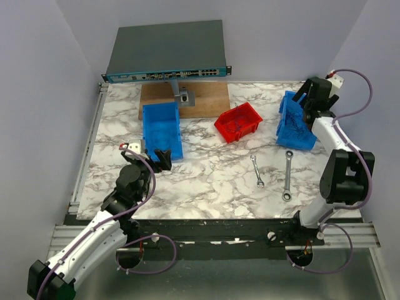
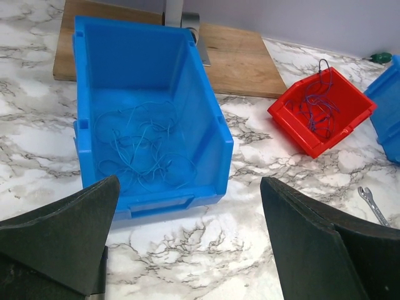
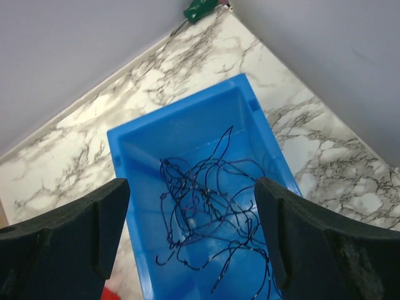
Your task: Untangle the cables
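Observation:
Thin blue cables (image 2: 140, 150) lie in loose loops in the left blue bin (image 2: 212, 125), also in the top view (image 1: 161, 130). Dark and blue cables (image 2: 317, 105) lie tangled in the red bin (image 2: 294, 125), in the table's middle (image 1: 239, 121). Dark cables (image 3: 212, 206) lie tangled in the right blue bin (image 3: 125, 162), seen at the right in the top view (image 1: 295, 122). My left gripper (image 2: 187, 250) is open and empty, just in front of the left bin (image 1: 161, 160). My right gripper (image 3: 190, 231) is open and empty above the right bin (image 1: 306, 103).
Two silver wrenches (image 1: 257, 170) (image 1: 288, 175) lie on the marble table in front of the red bin. A wooden board (image 1: 206, 97) with a grey stand and a network switch (image 1: 167, 53) are at the back. Walls close in on the left, back and right.

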Robot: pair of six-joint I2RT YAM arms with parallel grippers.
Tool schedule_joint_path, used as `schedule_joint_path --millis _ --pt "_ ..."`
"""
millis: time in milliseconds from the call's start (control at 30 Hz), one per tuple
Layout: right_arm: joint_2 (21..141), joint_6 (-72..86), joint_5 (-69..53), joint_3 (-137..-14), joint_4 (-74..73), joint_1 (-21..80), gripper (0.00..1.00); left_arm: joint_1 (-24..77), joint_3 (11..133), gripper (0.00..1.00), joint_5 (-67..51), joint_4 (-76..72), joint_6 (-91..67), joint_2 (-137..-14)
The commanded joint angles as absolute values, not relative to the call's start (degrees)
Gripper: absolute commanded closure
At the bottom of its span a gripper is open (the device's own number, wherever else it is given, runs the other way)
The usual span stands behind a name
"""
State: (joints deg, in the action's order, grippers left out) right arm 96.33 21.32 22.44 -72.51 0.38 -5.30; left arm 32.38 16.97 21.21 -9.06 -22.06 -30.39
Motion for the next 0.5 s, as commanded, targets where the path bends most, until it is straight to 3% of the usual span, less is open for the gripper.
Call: schedule_joint_path --millis 0,200,467 --pt "90.9 20.5 14.9 -68.2 2.8 -5.3 0.1 32.6 16.9 0.01 21.6 -11.4 -21.4 -30.3" --pt "78.5 20.7 2.6 -56.5 7.2 -5.3 0.06 32.7 15.5 0.01 19.1 -13.1 -21.8 -29.8" --pt "57.8 24.2 -9.5 -24.6 30.7 -5.3 0.0 32.9 14.5 0.01 16.1 -15.9 -22.0 -29.7"
